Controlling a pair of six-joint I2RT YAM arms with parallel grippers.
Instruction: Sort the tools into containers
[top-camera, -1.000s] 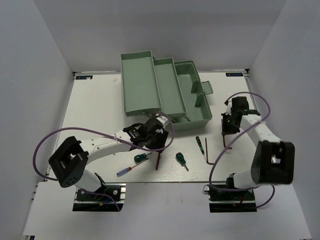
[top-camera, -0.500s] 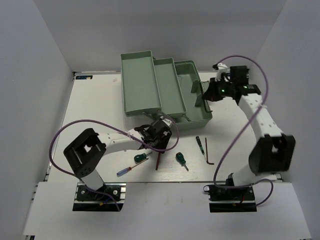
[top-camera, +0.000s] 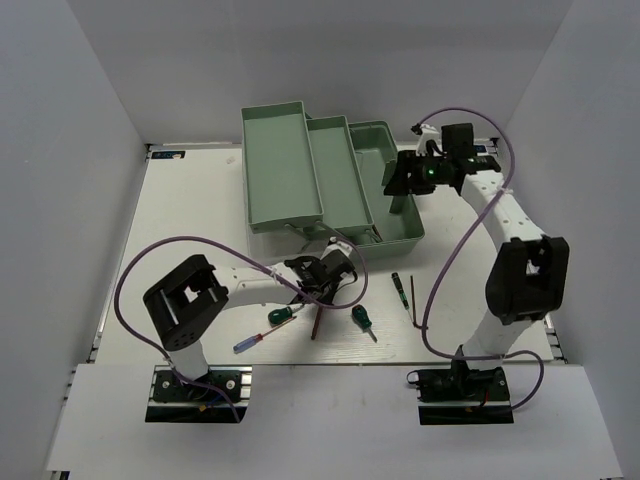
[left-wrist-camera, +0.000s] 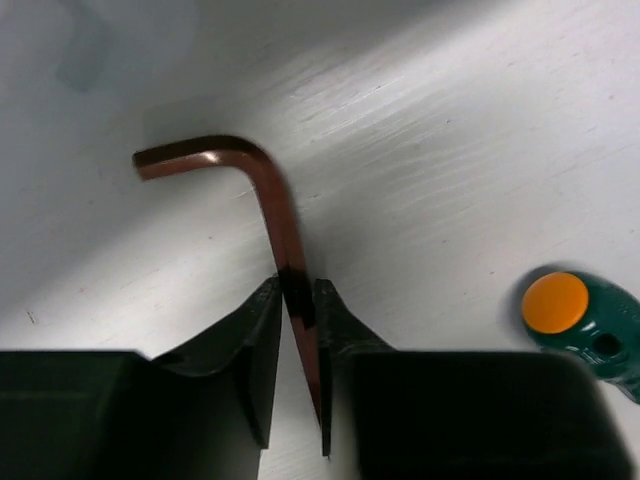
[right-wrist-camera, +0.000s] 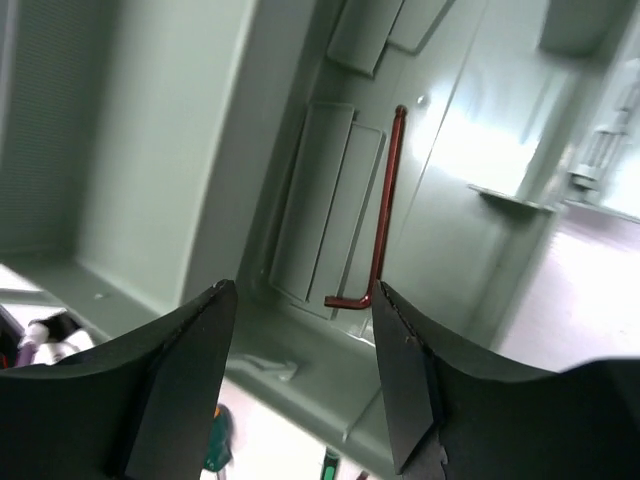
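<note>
The mint-green toolbox (top-camera: 290, 170) stands open at the back. My left gripper (top-camera: 322, 290) is low over the table, its jaws shut on the shaft of a brown L-shaped hex key (left-wrist-camera: 262, 190) that lies on the surface (top-camera: 316, 325). My right gripper (top-camera: 400, 178) hangs open above the toolbox's right compartment (right-wrist-camera: 150, 150). A dark red hex key (right-wrist-camera: 385, 200) lies loose on that compartment's floor. On the table lie a green-handled screwdriver (top-camera: 283, 314), a blue and red one (top-camera: 255, 340), another green stubby one (top-camera: 362, 319), a thin black-green one (top-camera: 399, 288) and one more hex key (top-camera: 416, 308).
A small latch flap sticks out at the toolbox's right side, close to my right gripper. In the left wrist view the orange-capped end of a green handle (left-wrist-camera: 575, 310) lies just right of my fingers. White walls enclose the table.
My right arm swung from the table's right side to over the toolbox and opened, leaving its hex key in the compartment. My left gripper closed on the hex key on the table.
</note>
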